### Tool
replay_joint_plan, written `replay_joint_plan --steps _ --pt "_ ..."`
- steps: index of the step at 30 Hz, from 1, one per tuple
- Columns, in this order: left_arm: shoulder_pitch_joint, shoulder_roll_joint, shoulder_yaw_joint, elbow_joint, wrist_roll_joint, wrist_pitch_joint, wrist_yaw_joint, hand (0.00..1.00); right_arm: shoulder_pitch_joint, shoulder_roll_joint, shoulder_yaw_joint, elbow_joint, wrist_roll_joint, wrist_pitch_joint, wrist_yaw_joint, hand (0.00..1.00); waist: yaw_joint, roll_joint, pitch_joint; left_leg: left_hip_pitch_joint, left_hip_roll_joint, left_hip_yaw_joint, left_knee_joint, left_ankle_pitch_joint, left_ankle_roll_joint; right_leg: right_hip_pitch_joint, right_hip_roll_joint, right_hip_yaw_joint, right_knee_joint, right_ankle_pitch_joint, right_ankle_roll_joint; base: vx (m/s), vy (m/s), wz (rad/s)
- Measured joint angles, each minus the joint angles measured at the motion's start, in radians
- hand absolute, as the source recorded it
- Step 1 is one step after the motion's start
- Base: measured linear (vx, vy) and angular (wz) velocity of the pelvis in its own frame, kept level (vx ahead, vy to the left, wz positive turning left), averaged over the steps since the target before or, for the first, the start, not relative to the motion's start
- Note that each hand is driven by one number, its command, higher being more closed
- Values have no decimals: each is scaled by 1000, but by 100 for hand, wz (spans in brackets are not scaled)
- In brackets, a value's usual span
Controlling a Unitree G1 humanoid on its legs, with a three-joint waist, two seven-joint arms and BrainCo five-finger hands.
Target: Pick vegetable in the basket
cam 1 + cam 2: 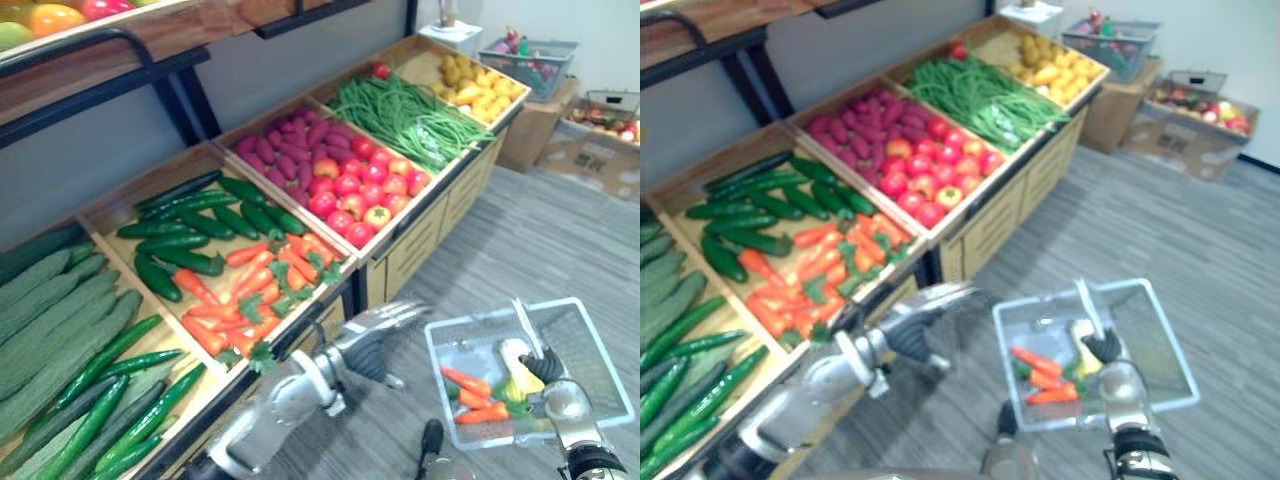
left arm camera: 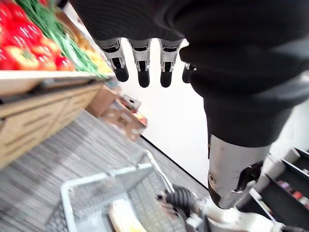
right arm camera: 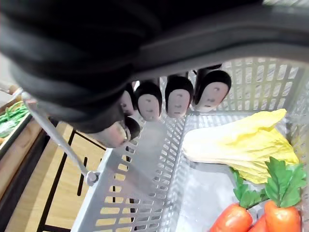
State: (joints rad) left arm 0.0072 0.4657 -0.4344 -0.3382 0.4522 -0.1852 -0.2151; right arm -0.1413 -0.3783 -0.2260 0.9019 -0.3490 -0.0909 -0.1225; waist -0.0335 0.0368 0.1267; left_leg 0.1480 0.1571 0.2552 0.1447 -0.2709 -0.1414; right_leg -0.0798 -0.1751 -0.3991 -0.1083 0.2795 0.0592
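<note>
Fingers of the right hand (image 1: 545, 366) curl round the handle (image 1: 527, 322) of the grey basket (image 1: 598, 350), which holds carrots (image 1: 468, 387) and a pale napa cabbage (image 1: 516, 362). Just beside the basket, the left hand (image 1: 378, 335) hovers with straight fingers, holding nothing.

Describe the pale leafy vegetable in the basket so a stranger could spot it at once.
In front of the long wooden produce stand, the right robot hand holds a grey mesh basket by its handle. Inside, beside the carrots, lies a cabbage: the one pale yellow, leafy thing, its neighbours orange with green tops.
</note>
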Motion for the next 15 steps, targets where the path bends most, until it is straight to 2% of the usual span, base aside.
replay_joint_plan --steps 2,6,9,10,11,13,14,15 --pt "52 17 79 -53 -18 -3 9 0 22 0 -13 23 1 0 -2 100 11 -2 -17 -15 -5 -27 1 5 0 3 -7 -24 0 -4 2 26 -7 45" --pt "176 -3 216 -106 -19 -9 52 0 51 7 -65 39 5 0 -2 100 28 -1 -23 -25 -8 -79 0 15 4 32 -19 -73 0 -15 4 15 -24 40" --pt "300 -122 325 -87 -27 -10 93 0 98 47 -131 39 29 -2 -11 100 47 -7 -55 -44 -5 -110 -2 21 5 36 -22 -108 0 -28 5 13 -39 35" --pt "330 -202 370 -44 -64 -10 123 0 120 70 -148 39 43 -2 -18 100 63 -10 -58 -45 -4 -125 -2 23 4 45 -21 -120 0 -34 7 24 -39 38" --pt "348 -291 429 13 -87 -8 163 0 141 98 -169 39 45 -2 -29 100 71 -17 -62 -49 -2 -140 -3 26 4 53 -22 -136 0 -40 9 17 -40 37" --pt "368 -380 507 81 -82 3 239 0 157 131 -191 39 45 -3 -43 100 76 -11 -79 -59 -2 -159 -6 32 3 55 -24 -155 0 -47 11 12 -35 30" --pt "386 -427 564 124 -74 12 292 0 162 148 -199 39 46 -3 -46 100 80 -22 -74 -58 -1 -165 -10 36 3 58 -24 -161 0 -54 10 24 -42 30" --pt "390 -448 601 176 -60 18 335 0 169 159 -200 39 51 -3 -56 100 77 -18 -77 -58 -1 -180 -19 44 3 64 -26 -174 0 -55 6 21 -40 28"
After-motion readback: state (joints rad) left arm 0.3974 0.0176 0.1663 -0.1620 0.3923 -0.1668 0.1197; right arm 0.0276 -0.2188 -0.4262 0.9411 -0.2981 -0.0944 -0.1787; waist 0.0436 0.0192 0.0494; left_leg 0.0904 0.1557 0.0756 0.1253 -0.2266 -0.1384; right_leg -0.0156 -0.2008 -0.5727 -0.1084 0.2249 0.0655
